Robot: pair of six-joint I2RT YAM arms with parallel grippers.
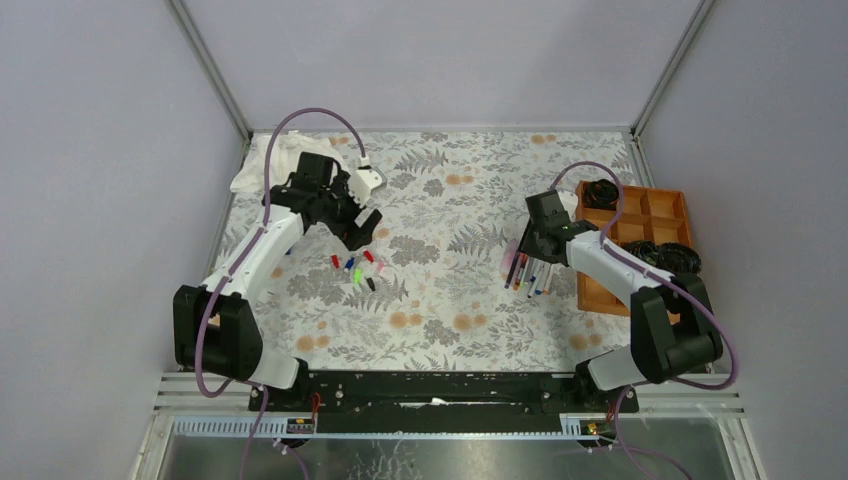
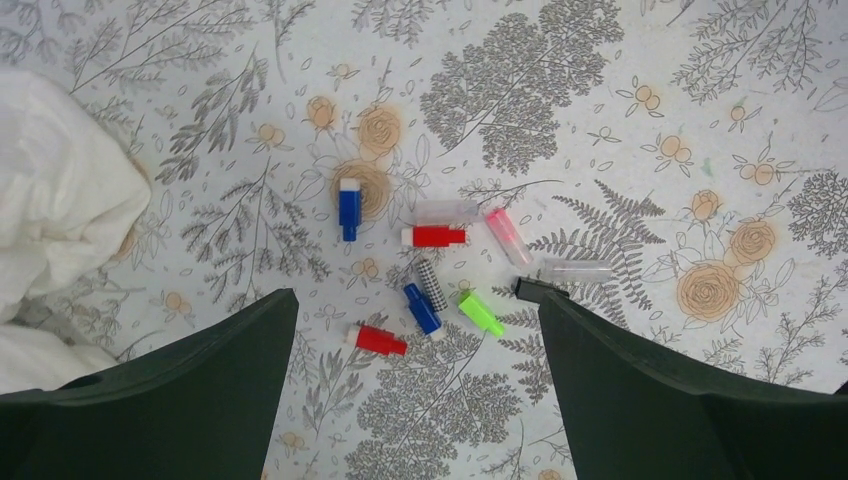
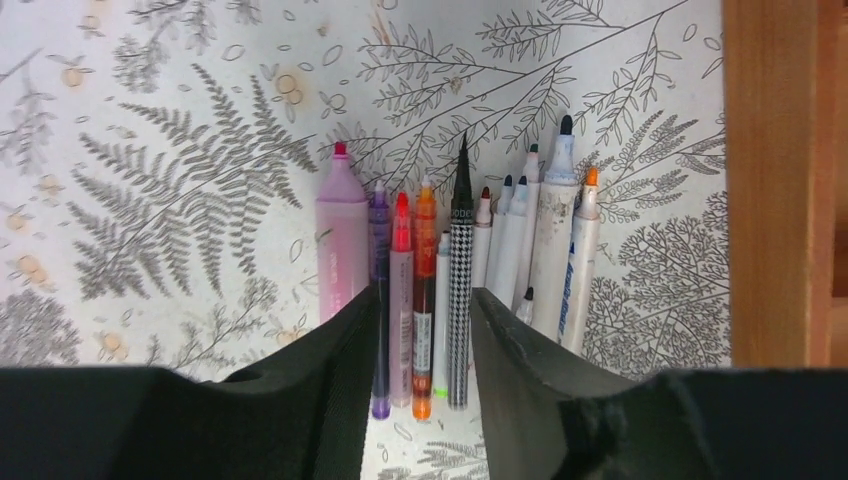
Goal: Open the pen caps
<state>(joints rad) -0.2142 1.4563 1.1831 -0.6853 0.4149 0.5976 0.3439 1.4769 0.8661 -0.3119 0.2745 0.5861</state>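
The pen caps [image 1: 358,268] lie loose on the floral cloth left of centre. In the left wrist view I see a blue cap [image 2: 348,208], a red cap [image 2: 434,236], a pink one [image 2: 508,234], a green one [image 2: 480,313], a second red one [image 2: 381,340] and a black one [image 2: 532,289]. My left gripper [image 2: 415,300] hangs above them, open wide and holding nothing. The pens [image 1: 530,275] lie side by side, uncapped, at the right. My right gripper [image 3: 425,292] is just over them, open, with the orange pen [image 3: 424,290] and the houndstooth pen [image 3: 460,280] showing between its fingers.
A wooden compartment tray [image 1: 583,270] stands right of the pens, with black rolls [image 1: 665,255] in it; its wall [image 3: 770,180] is close to the right gripper. A crumpled white cloth [image 1: 265,160] lies at the back left, near the left arm.
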